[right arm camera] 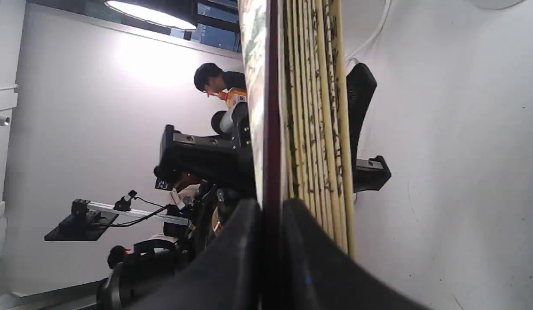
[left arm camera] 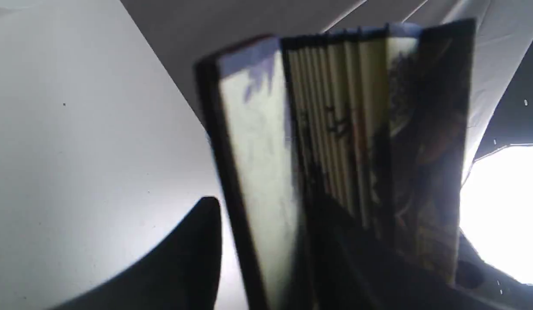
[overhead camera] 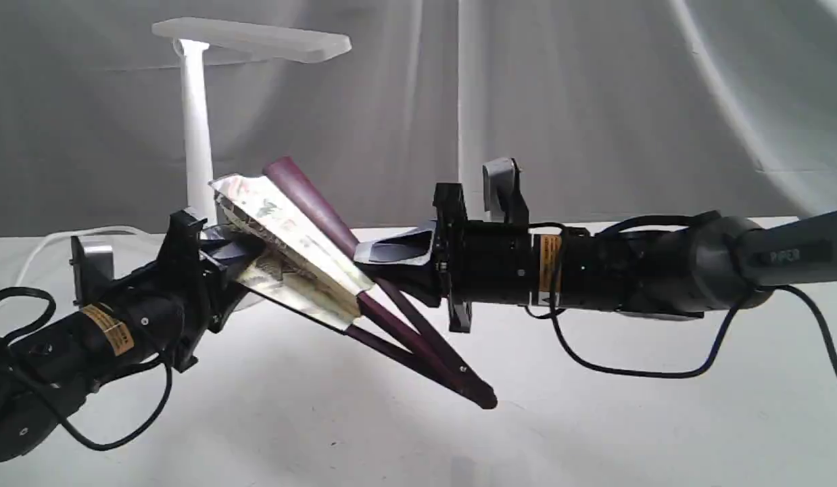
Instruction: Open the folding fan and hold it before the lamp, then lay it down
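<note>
Left tool (overhead camera: 246, 260) closes around the left part of the partly spread fan (overhead camera: 290, 230), right tool clamps one guard; pivot slants down toward counter (overhead camera: 594, 419), lamp (overhead camera: 195, 135) behind.

"PIPER" shows in pale letters on the right arm's grey link (overhead camera: 785, 257), far right of the frame. Right arm's orange sticker (overhead camera: 549, 262), left arm's orange sticker (overhead camera: 107, 329), lower left: print too small to read.

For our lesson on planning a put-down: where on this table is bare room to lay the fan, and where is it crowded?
Free: the front of the table, from below the folding fan to the near edge; also the near right corner. Crowded: back left, where the lamp, its cord and the left gripper stand close.
</note>
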Available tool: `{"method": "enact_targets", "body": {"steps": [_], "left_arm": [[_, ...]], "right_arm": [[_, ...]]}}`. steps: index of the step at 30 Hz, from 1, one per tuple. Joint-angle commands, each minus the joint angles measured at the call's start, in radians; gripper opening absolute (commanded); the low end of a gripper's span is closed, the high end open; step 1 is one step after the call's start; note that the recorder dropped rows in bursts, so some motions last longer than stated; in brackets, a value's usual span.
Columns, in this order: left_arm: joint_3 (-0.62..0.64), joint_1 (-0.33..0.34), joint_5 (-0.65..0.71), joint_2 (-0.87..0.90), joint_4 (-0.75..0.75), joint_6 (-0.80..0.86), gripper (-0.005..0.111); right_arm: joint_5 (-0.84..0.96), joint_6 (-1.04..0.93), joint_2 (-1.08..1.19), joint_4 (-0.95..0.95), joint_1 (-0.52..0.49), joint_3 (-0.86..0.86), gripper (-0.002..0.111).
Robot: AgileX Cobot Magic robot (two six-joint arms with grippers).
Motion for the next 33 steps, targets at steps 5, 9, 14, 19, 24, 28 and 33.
{"method": "enact_targets", "body": {"steps": [5,9,14,19,24,28,33], "left_arm": [[-0.003,-0.004,0.001,0.0,0.057,0.008,0.008],[-0.003,-0.004,0.001,0.0,0.057,0.01,0.0],[-0.003,-0.004,0.001,0.0,0.062,0.01,0.0],[-0.003,-0.004,0.011,0.0,0.107,0.008,0.0],[-0.003,-0.004,0.009,0.0,0.144,0.006,0.0],[-0.003,-0.004,0.009,0.0,0.181,0.004,0.0],[-0.003,-0.004,0.013,0.0,0.241,-0.022,0.0]], "right_arm": [[-0.023,-0.007,-0.017,0.012,0.0,0.001,0.0],[-0.023,-0.007,-0.017,0.012,0.0,0.001,0.0],[-0.023,-0.007,-0.017,0.008,0.0,0.001,0.0],[-0.023,-0.007,-0.017,-0.03,0.0,0.001,0.0],[-0.023,-0.007,-0.017,-0.066,0.0,0.001,0.012],[-0.023,-0.007,-0.017,-0.066,0.0,0.001,0.029],[-0.011,-0.007,-0.017,-0.057,-0.002,0.001,0.039]]}}
